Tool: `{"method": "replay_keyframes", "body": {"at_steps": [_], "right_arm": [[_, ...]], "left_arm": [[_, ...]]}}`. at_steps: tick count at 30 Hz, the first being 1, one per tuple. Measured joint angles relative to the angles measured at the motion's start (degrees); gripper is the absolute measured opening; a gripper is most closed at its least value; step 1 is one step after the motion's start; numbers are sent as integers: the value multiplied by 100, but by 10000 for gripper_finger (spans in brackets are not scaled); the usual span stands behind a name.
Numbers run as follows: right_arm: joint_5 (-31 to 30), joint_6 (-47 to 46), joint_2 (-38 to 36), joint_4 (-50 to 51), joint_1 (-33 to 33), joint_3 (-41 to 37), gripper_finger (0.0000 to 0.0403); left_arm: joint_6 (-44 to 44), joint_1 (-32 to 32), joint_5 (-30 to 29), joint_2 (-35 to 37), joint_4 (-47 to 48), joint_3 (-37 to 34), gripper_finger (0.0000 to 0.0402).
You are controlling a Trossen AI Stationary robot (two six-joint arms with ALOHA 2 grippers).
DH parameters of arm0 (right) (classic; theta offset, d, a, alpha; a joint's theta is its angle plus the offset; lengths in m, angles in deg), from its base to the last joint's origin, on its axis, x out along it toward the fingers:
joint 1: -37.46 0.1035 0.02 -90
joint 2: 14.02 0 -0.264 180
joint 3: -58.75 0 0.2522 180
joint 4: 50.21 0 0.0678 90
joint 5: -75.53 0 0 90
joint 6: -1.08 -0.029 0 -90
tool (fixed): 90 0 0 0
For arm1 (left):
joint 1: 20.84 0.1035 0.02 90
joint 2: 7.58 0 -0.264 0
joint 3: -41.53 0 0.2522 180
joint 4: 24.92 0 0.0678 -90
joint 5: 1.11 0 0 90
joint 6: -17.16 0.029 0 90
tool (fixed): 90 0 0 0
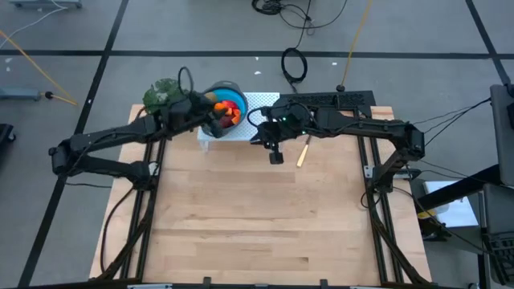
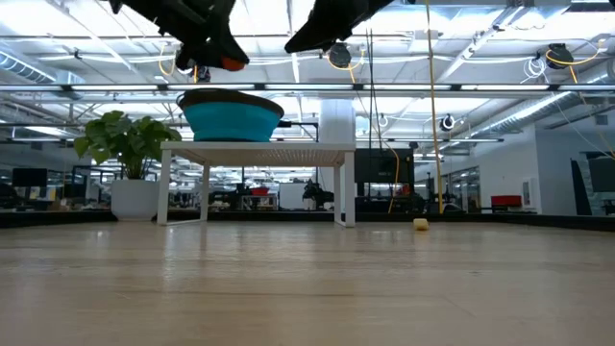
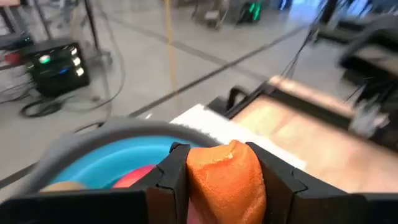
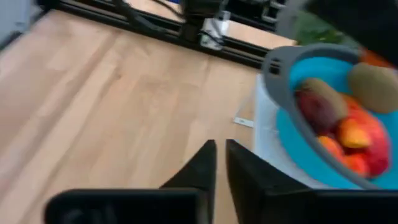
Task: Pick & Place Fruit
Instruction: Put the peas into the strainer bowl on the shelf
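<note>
A blue bowl (image 2: 231,120) with a grey rim stands on a small white stand (image 2: 255,152) at the table's far side. It holds several toy fruit (image 4: 348,124): red, orange and olive-brown pieces. My left gripper (image 1: 210,112) hangs over the bowl, shut on an orange fruit piece (image 3: 224,180). My right gripper (image 1: 275,154) hovers above the right part of the stand, at its near edge. Its fingers (image 4: 205,163) are shut with nothing between them. My left gripper pinches the orange fruit piece by its two sides (image 3: 194,177) between its two fingers. The fingers reach in from the table's left, slanting a little downward. The piece (image 2: 233,63) is lifted clear, above the bowl's rim.
A slim pale-handled knife (image 1: 303,151) lies on the table right of my right gripper. A green leafy plant (image 1: 163,92) stands off the far left corner. The wide wooden tabletop (image 1: 257,217) stretches toward the near edge.
</note>
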Motion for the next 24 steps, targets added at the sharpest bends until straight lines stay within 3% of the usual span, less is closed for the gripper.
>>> {"method": "replay_keyframes", "body": {"at_steps": [4, 9, 24], "right_arm": [[679, -82, 4, 71, -110, 0, 4], [1250, -154, 4, 74, -274, 0, 8], [1271, -295, -226, 233, -625, 4, 1]], "left_arm": [[224, 250, -7, -312, 784, 488, 129], [317, 536, 14, -645, 1449, 885, 129], [313, 1005, 365, -874, 2038, 1018, 135]]}}
